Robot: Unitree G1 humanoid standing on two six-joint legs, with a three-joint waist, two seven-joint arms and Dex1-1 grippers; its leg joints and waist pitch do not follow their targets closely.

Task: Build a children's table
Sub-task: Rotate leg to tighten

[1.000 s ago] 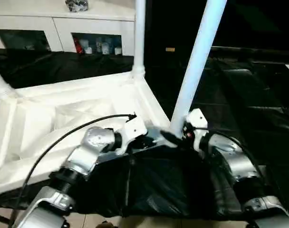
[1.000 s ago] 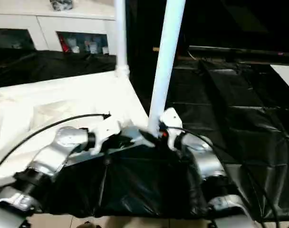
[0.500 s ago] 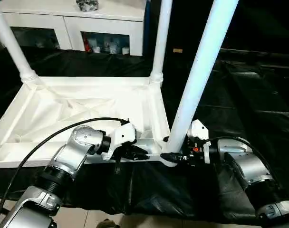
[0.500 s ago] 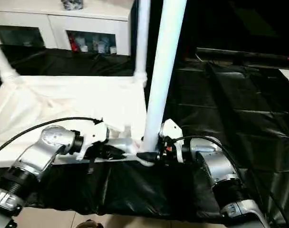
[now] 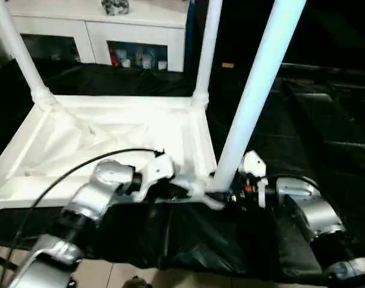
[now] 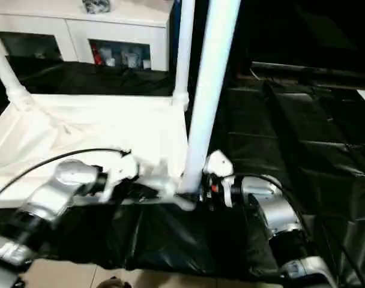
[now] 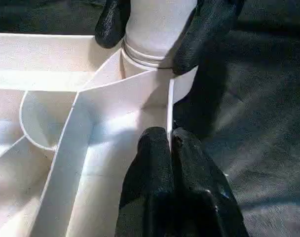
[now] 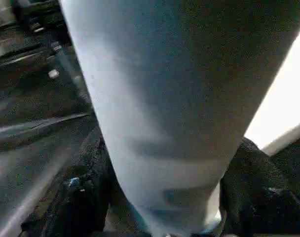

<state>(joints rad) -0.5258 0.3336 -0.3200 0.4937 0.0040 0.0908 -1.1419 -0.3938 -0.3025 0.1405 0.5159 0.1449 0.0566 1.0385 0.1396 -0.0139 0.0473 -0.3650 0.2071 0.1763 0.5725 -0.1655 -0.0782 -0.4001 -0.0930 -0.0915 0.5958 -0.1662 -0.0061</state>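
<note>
right claw (image 7: 147,32) grasping near leg (image 5: 254,102) at socket | left claw (image 7: 170,148) clenched on tabletop (image 5: 110,135) rim | risk: leg cocks, jams if pushed off-axis

A big white table leg (image 8: 155,113) stood right in front of the camera. It leaned a little and got narrower toward its lower end, where faint rings ran around it. The right gripper (image 8: 160,197) had its black jaws around the foot of the leg, one finger (image 8: 76,207) on one side and the other finger (image 8: 253,192) on the other side. Both pressed against the leg. Behind it lay the black cloth (image 8: 31,113) of the desk, shiny and creased. A bright white part of the table (image 8: 288,113) showed past the leg.
</note>
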